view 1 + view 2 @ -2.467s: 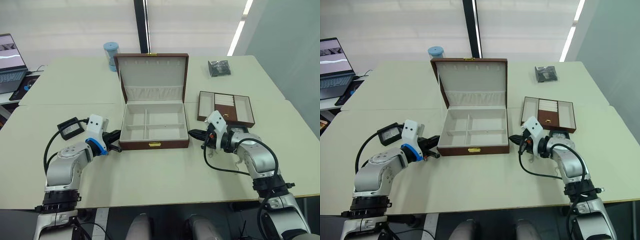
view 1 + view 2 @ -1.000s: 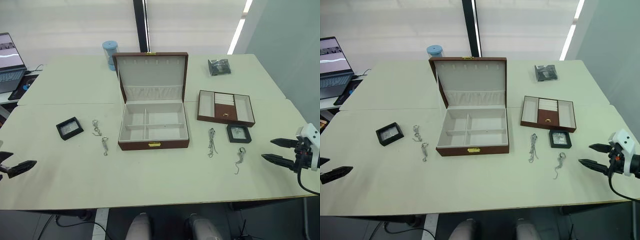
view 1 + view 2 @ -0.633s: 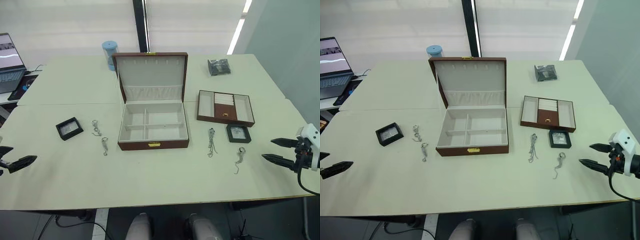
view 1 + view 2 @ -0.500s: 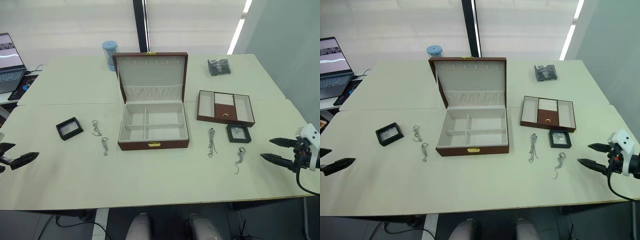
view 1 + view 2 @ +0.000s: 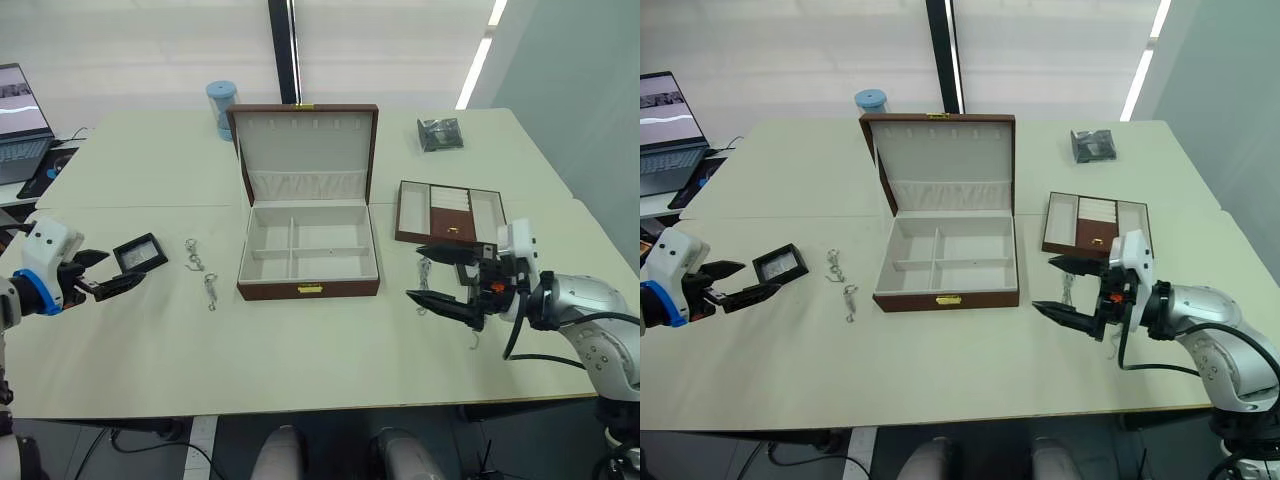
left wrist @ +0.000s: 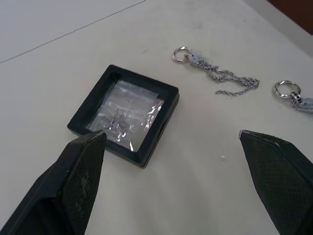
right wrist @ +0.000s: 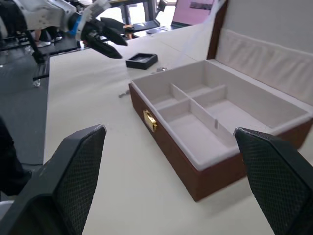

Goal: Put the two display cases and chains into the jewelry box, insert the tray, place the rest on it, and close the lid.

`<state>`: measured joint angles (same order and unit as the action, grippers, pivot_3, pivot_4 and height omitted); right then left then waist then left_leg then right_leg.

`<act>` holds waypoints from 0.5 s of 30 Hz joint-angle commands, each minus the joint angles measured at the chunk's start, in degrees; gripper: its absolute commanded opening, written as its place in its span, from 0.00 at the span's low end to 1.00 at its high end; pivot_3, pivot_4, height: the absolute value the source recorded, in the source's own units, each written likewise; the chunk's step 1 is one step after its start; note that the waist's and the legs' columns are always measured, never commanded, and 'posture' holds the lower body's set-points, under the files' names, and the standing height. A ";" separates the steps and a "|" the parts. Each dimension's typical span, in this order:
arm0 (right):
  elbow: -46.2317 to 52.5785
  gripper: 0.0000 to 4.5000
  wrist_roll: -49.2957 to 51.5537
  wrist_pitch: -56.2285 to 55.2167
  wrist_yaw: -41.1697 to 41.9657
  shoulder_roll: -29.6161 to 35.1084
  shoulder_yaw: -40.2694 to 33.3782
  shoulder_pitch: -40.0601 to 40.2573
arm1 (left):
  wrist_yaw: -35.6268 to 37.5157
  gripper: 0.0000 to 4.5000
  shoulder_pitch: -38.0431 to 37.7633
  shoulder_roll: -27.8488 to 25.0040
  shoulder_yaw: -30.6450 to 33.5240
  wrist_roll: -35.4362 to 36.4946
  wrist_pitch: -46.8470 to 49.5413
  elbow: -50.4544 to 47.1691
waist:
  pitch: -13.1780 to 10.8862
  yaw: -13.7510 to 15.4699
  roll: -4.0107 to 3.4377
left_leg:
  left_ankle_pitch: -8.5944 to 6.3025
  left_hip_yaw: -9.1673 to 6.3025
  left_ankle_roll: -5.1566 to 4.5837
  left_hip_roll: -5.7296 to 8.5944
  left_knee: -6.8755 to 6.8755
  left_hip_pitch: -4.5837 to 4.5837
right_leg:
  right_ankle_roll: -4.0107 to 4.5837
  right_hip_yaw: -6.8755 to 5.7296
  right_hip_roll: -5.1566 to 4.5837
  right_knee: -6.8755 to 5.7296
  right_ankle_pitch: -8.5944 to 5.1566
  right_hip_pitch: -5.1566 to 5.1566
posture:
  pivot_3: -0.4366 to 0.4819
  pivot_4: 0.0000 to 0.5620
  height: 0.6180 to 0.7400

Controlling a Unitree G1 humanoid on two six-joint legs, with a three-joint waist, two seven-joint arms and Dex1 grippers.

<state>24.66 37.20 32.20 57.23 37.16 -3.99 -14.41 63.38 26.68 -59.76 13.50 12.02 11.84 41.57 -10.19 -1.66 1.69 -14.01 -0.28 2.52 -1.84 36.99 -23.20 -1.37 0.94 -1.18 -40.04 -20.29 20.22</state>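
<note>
Both hands are wide open and holding nothing. The left hand (image 5: 105,274) hovers just short of one display case (image 5: 140,253), with two chains (image 6: 215,73) lying beside it on the tabletop (image 5: 300,340). The right hand (image 5: 438,275) sits in front of the tray, to the right of the open jewelry box (image 5: 308,250), lid (image 5: 305,150) up.

The jewelry box (image 5: 308,258) sits mid-table with its lid (image 5: 304,150) standing behind it. To its left lie 2 chains (image 5: 201,271) and, farther left, 1 display case (image 5: 140,252). The tray (image 5: 450,213) lies to its right, with a packet (image 5: 438,134) behind the tray.
</note>
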 commanded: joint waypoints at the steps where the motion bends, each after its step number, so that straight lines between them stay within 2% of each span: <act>1: 3.43 0.99 -1.63 -2.38 -0.42 -1.17 4.00 0.09 | 1.70 1.00 5.38 0.33 -3.24 -2.88 -3.39 4.89 | 0.01 0.05 0.01 | 0.00 -0.03 0.00 0.00 0.01 -0.01 | 0.00 -0.02 0.01 -0.01 0.00 0.00 | 0.48 0.27 1.00; 6: 2.74 0.99 -5.22 -5.74 -0.83 -1.96 7.16 1.70 | 3.16 1.00 8.98 1.26 -6.29 -5.15 -5.75 9.71 | 0.01 0.04 0.02 | 0.00 -0.01 0.00 0.04 0.03 -0.05 | 0.00 -0.02 0.01 0.00 0.00 0.03 | 0.48 0.27 1.00; 15: 3.78 0.99 -5.13 -4.65 -2.62 -3.46 8.52 0.37 | 1.17 1.00 9.58 4.00 -7.91 -7.30 -9.18 14.27 | 0.02 -0.04 0.03 | 0.01 -0.06 0.01 -0.02 0.04 -0.03 | 0.00 -0.04 0.03 -0.08 0.00 0.04 | 0.48 0.27 1.00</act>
<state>26.19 31.25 27.87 54.82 33.63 4.80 -13.22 64.74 35.37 -55.54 5.26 5.01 3.41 55.34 -10.17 -1.70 1.72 -14.00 -0.34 2.52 -1.85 37.04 -23.23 -1.37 0.90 -1.16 -40.12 -20.29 20.25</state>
